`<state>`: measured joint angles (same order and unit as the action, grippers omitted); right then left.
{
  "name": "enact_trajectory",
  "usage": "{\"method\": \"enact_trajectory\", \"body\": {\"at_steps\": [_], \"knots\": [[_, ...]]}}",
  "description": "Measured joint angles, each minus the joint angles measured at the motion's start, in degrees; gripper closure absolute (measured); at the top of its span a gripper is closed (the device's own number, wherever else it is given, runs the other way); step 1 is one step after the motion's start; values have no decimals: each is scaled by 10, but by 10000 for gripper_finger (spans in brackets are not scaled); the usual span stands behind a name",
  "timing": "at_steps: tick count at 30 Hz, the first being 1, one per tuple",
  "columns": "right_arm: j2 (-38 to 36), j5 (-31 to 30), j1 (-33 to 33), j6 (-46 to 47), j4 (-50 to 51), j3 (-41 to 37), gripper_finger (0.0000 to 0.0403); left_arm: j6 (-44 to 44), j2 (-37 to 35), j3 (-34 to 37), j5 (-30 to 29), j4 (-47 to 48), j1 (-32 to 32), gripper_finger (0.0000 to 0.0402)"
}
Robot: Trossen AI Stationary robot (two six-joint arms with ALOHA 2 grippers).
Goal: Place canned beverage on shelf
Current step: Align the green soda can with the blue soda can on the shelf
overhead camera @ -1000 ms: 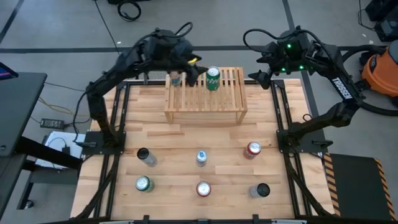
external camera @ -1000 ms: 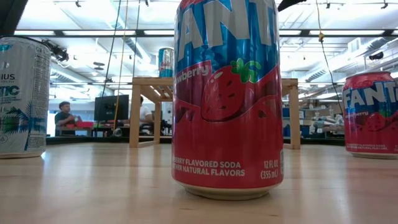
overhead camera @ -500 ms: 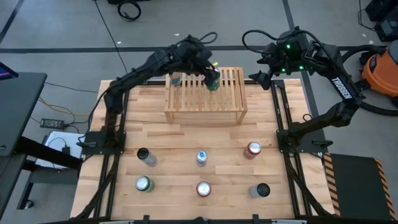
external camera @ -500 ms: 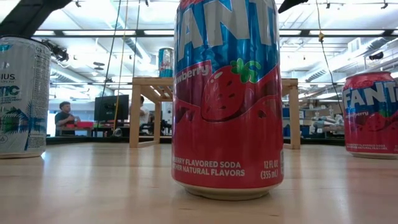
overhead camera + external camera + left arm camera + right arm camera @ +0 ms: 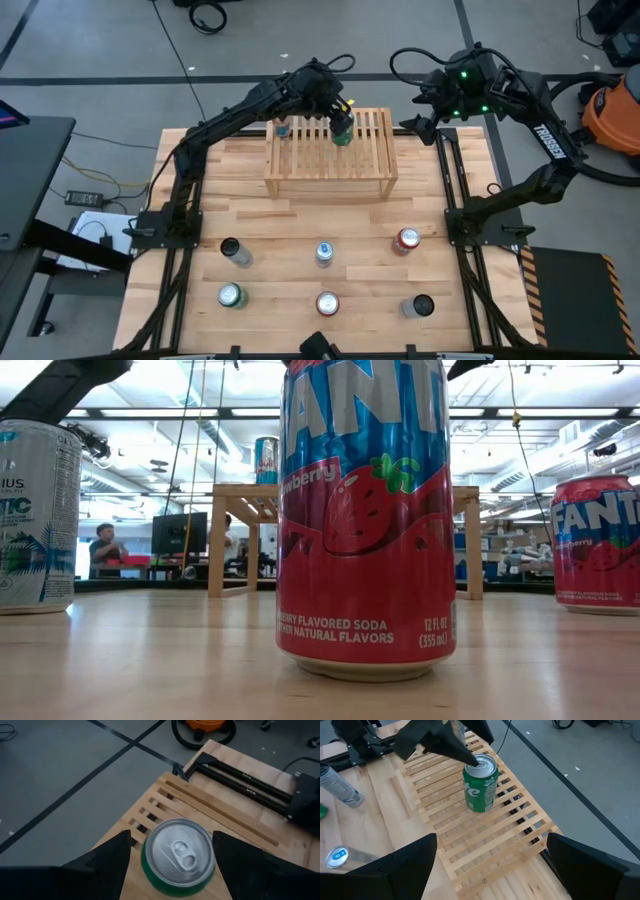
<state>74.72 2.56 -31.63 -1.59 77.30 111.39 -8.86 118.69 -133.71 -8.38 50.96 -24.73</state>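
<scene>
Since a second ago the left arm has swung from the blue can to the green can (image 5: 342, 132) and now hangs right above it. Largest is the shelf (image 5: 330, 155) at the table's far edge, slats up, so cans stand level on top. Its two cans sit apart, leaving slots for more. From the wrist view the left gripper (image 5: 170, 857) is spread, fingers flanking the can top without touching: not yet gripped. The right gripper (image 5: 487, 865) waits off the far right, also spread. Six cans stand near, unshelved.
</scene>
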Motion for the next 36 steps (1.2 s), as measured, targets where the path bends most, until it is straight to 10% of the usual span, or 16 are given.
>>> {"method": "enact_trajectory", "body": {"at_steps": [36], "knots": [[0, 1, 0, -1, 21, 0, 15, -41, 22, 9, 43, -1, -2, 122]]}}
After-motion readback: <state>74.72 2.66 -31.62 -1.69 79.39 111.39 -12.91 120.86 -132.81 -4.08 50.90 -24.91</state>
